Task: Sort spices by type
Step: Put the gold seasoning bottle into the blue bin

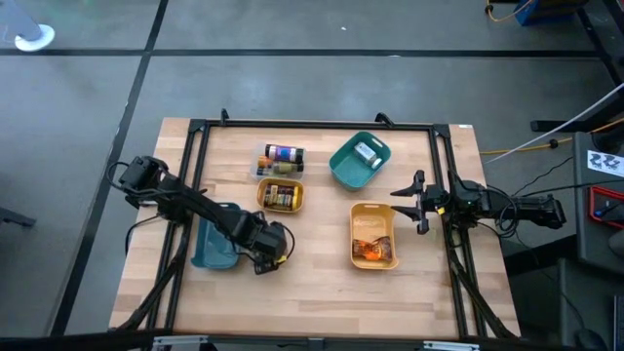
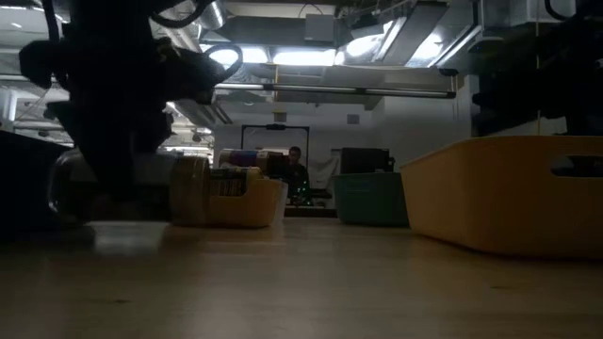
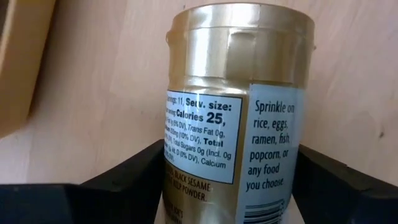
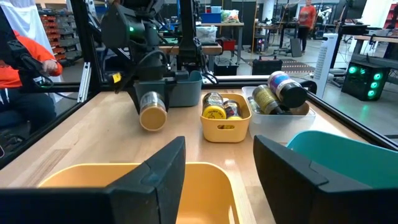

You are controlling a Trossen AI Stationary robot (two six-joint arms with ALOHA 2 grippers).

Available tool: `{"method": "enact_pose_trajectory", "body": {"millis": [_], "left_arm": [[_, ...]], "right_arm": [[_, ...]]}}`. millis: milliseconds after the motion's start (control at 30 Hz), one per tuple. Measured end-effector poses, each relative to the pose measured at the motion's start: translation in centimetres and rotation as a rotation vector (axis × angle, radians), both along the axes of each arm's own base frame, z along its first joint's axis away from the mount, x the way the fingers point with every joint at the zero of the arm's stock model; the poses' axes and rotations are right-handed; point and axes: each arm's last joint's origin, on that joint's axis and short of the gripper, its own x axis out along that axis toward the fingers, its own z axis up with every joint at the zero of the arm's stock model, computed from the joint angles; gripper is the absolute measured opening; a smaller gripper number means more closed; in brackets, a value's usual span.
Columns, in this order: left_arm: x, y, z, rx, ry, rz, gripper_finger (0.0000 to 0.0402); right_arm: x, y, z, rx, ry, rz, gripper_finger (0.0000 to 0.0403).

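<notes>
Spice jar [image 3: 239, 118] with a gold cap sits between the left gripper's [image 1: 270, 252] part-open fingers, lower left of the table [image 1: 312, 292]; whether they grip it I cannot tell. Right gripper [image 1: 413, 203] waits open at right.

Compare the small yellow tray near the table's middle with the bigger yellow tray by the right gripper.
The small yellow tray is packed with spice jars; the bigger yellow tray holds something orange-brown that I cannot identify. The small tray sits nearer the table's middle, beside the clear tray; the bigger one lies right by the right gripper. Both are yellow, open-topped plastic.
</notes>
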Motion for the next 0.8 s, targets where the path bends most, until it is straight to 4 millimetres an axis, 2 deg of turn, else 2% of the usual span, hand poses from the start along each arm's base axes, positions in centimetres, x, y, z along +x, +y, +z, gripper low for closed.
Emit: {"method": "enact_pose_trajectory", "body": {"millis": [233, 500, 800], "left_arm": [[0.4, -0.2, 2.2, 0.007, 0.049, 0.005, 0.0268], [0.6, -0.3, 6.4, 0.036, 0.128, 0.005, 0.0273], [-1.0, 0.3, 10.2, 0.097, 0.296, 0.104, 0.0273]], "right_arm": [[0.0, 0.0, 0.0, 0.0, 0.0, 0.0, 0.0189], [0.0, 0.0, 0.0, 0.0, 0.0, 0.0, 0.0189], [0.0, 0.0, 0.0, 0.0, 0.0, 0.0, 0.0189]]}}
